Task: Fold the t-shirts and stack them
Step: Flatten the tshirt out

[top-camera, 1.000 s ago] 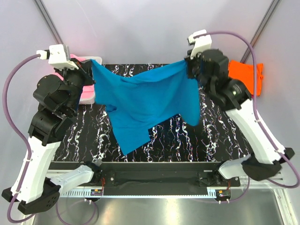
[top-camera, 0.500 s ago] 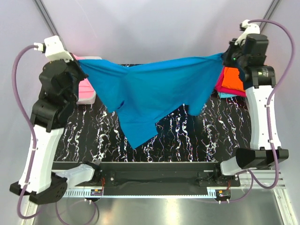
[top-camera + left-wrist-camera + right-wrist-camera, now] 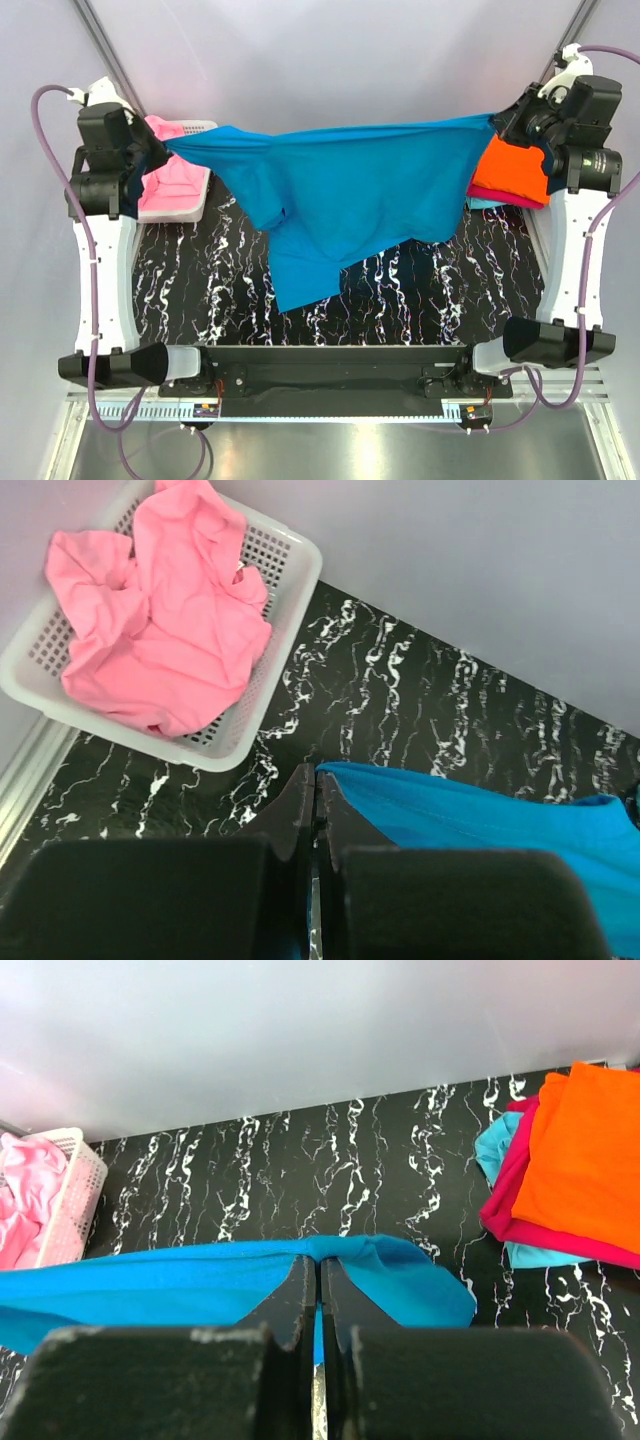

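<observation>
Your left gripper (image 3: 316,785) at nine o'clock and right gripper (image 3: 320,1268) at three each pinch the soft teal-blue cloth t-shirt (image 3: 350,190), stretched between them.

A: What is the table like?
B: A black tabletop (image 3: 420,290), veined in white like marble, running back to the wall.
A: And the wall?
B: A plain wall (image 3: 320,60), pale lilac-grey, under soft, even light. Two dark poles (image 3: 105,50) slant up at the far corners.
A: The near edge?
B: A black rail (image 3: 330,376) – then brushed metal sheet (image 3: 320,452) below it.
</observation>
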Motion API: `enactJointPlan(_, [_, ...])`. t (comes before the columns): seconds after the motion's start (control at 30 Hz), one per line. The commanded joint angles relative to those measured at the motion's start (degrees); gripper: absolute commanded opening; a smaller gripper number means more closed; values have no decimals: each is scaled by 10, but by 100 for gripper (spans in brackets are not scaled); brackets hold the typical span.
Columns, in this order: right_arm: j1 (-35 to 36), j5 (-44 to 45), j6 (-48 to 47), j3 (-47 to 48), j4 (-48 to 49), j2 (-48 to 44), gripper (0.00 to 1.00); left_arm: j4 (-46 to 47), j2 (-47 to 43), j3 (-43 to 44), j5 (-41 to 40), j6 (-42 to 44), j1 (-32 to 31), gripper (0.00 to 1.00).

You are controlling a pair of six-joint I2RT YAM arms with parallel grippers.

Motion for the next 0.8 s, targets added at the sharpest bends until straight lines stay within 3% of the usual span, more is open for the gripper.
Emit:
enactJointPlan(0.0, [-13, 11, -20, 7, 20, -63, 0, 57, -54, -1, 54, -5, 23, 0])
enactJointPlan(0.3, [-13, -32, -50, -19, 5, -185, 0, 65, -154, 16, 169, 10, 23, 0])
enactJointPlan(0.53, [-13, -42, -68, -16, -12, -268, 0, 63, -280, 15, 171, 27, 23, 0])
enactJointPlan(0.77, [-13, -37, -68, 18, -9, -300, 0, 72, -314, 50, 128, 27, 24, 0])
